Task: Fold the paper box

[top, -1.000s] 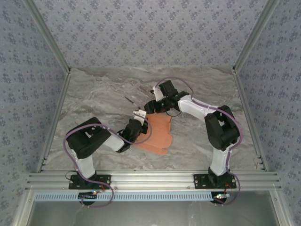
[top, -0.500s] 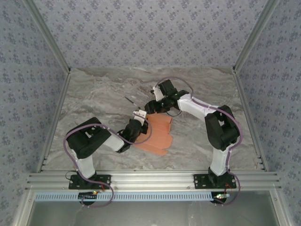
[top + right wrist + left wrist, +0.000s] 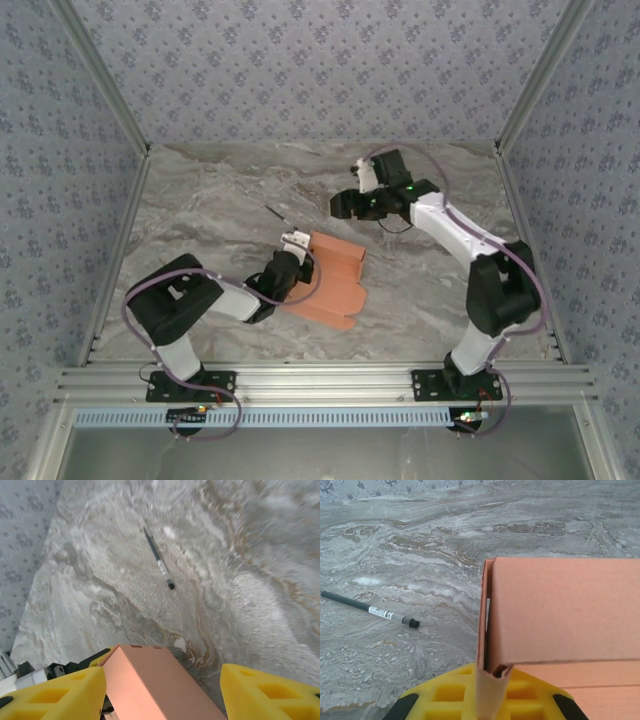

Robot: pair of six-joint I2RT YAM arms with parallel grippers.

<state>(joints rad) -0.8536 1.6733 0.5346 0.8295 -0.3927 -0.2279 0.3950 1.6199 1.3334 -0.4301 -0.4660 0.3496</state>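
The paper box (image 3: 332, 279) is salmon-orange and partly folded, lying at the table's middle. In the left wrist view one panel of the paper box (image 3: 560, 612) stands up, with a double wall at its left edge. My left gripper (image 3: 294, 264) is shut on that left edge, and its yellow fingers (image 3: 445, 695) pinch the cardboard flap between them. My right gripper (image 3: 346, 205) hangs above and behind the box, apart from it. Its yellow fingers (image 3: 55, 695) stand partly open with nothing held, and the box (image 3: 155, 680) lies below them.
A thin black pen (image 3: 279, 216) lies on the marble table left of and behind the box, also seen as a pen (image 3: 370, 610) and a pen (image 3: 157, 560). Patterned walls (image 3: 320, 70) and metal rails close the table on three sides.
My right gripper has lifted off the box and drawn back to the right and rear, its jaws a little wider. The left gripper keeps its pinch on the box edge.
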